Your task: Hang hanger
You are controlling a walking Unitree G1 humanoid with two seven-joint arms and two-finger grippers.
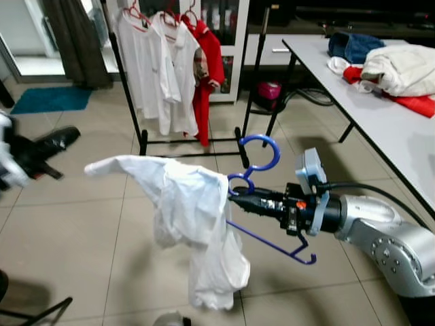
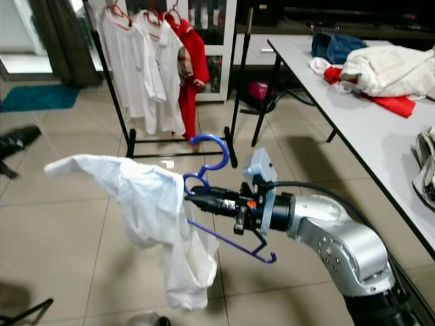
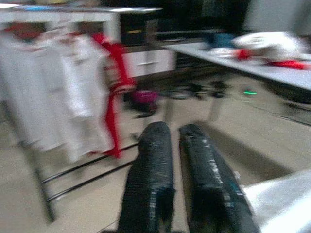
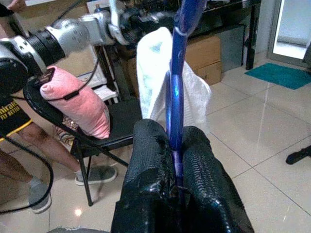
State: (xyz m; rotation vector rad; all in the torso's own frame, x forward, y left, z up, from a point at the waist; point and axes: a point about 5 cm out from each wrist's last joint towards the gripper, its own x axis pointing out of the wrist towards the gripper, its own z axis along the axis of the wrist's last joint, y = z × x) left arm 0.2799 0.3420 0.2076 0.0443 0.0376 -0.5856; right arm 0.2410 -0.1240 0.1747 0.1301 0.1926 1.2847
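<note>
My right gripper (image 1: 234,197) reaches out to the left at mid-height and is shut on the neck of a blue hanger (image 1: 262,153), just below its hook. A white shirt (image 1: 183,204) hangs crumpled over the hanger's left side and droops toward the floor. The right wrist view shows both fingers (image 4: 146,160) clamped on the blue hanger (image 4: 176,87), with the shirt (image 4: 155,73) behind. A black clothes rack (image 1: 124,75) stands farther ahead with white shirts (image 1: 160,68) and a red garment (image 1: 207,61) on it. My left gripper (image 3: 174,128), blurred, is out at the left with its fingers together, holding nothing.
A grey table (image 1: 380,115) runs along the right with a pile of clothes (image 1: 401,68) on it. Tiled floor lies between me and the rack. The right wrist view shows a folding chair (image 4: 112,126) with a pink cushion (image 4: 77,102) and a person's legs (image 4: 19,160).
</note>
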